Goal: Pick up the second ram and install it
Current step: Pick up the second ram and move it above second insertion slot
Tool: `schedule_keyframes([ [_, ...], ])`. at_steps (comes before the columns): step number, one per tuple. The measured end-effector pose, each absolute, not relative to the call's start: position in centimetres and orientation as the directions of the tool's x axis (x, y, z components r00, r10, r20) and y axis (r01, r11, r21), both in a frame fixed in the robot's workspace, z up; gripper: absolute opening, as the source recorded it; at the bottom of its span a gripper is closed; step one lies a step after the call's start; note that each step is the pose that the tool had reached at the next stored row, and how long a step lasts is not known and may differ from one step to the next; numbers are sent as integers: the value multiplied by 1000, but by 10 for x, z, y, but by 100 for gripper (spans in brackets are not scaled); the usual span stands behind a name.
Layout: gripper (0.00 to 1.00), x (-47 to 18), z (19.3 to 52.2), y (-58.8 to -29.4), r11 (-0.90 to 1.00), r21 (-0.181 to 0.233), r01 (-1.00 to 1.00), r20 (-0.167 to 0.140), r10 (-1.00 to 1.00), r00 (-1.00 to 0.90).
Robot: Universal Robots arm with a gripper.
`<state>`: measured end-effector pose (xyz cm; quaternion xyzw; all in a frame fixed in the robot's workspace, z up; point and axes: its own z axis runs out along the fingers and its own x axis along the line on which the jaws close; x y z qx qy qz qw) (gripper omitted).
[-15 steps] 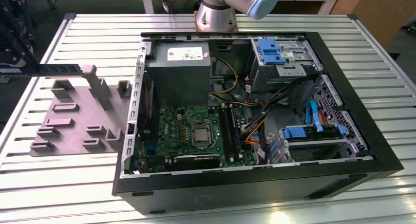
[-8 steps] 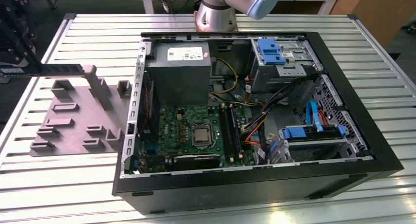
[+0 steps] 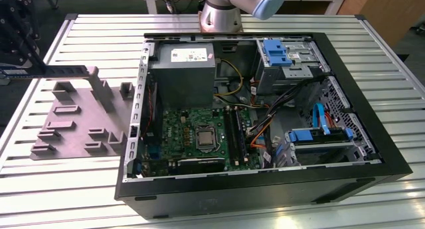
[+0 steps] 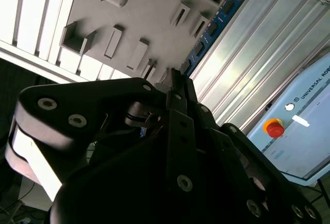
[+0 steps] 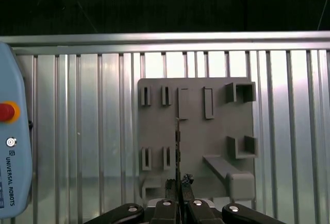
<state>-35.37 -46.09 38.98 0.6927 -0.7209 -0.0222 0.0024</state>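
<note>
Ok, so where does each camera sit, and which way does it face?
Exterior view: off the arm, high up, looking down on the slatted table, open computer case and grey holder; the arm's base and the gripper show.
First wrist view: on the arm, looking down past the gripper onto the holder, with the second ram edge-on.
Second wrist view: on the arm, looking obliquely along the gripper.
Shared: all three show the holder; both wrist views show the ram.

Print and labels on show
Dark lettering along the pale blue pendant (image 5: 11, 131) beside its red button (image 5: 6, 112), seen in both wrist views and left unquoted; white sticker (image 3: 190, 54) with fine print on top of the grey power supply (image 3: 180, 79) inside the computer case (image 3: 265, 191) in the exterior view, too small to make out.
</note>
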Motion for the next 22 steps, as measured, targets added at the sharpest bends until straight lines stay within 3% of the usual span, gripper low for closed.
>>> schedule_keyframes([
  [22,14,-342,390,-461,39,35,-999,-27,-999,-40],
])
